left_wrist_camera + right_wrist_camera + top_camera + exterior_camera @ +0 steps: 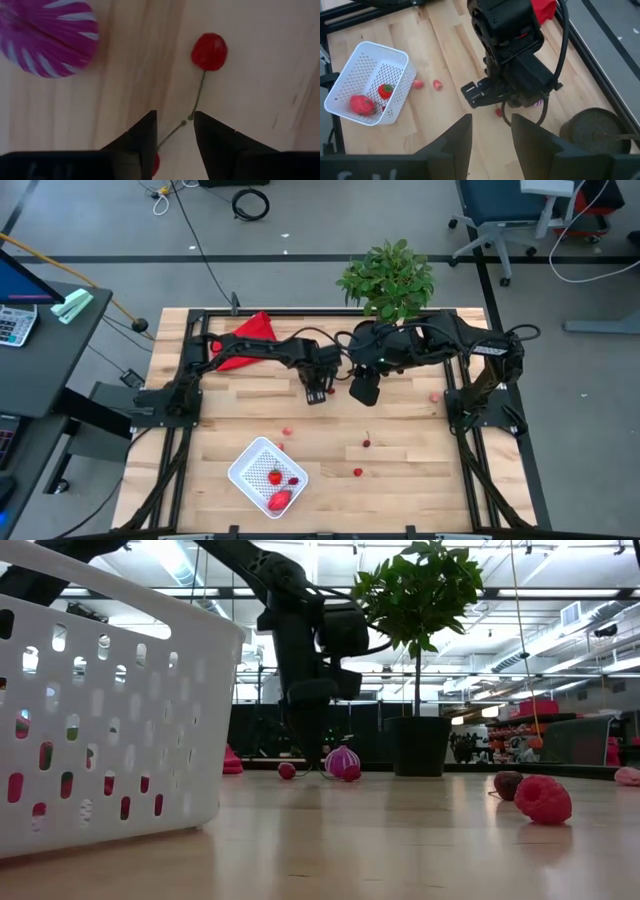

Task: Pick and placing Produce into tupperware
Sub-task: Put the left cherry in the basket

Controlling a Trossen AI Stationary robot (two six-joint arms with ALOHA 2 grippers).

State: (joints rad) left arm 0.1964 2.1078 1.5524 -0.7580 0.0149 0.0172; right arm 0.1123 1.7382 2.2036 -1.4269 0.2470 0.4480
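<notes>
The white tupperware [268, 473] stands near the table's near edge and holds red fruit pieces [362, 104]. My left gripper [175, 132] is open and low over mid-table [318, 392]. Its fingers stand on either side of the thin stem [197, 100] of a cherry pair. One cherry [209, 51] lies ahead of them; the other [156, 163] is half hidden beneath a finger. The striped purple ball [47, 37] lies beside it on the wood [343, 760]. My right gripper [492, 135] is open, hovering just right of the left one [365, 388].
Loose red pieces lie on the wood [287, 432], [367, 443], [358, 472], and a pink one sits near the right arm's base [436, 396]. A potted plant [390, 278] stands at the far edge, with a red cloth [250, 340] to its left.
</notes>
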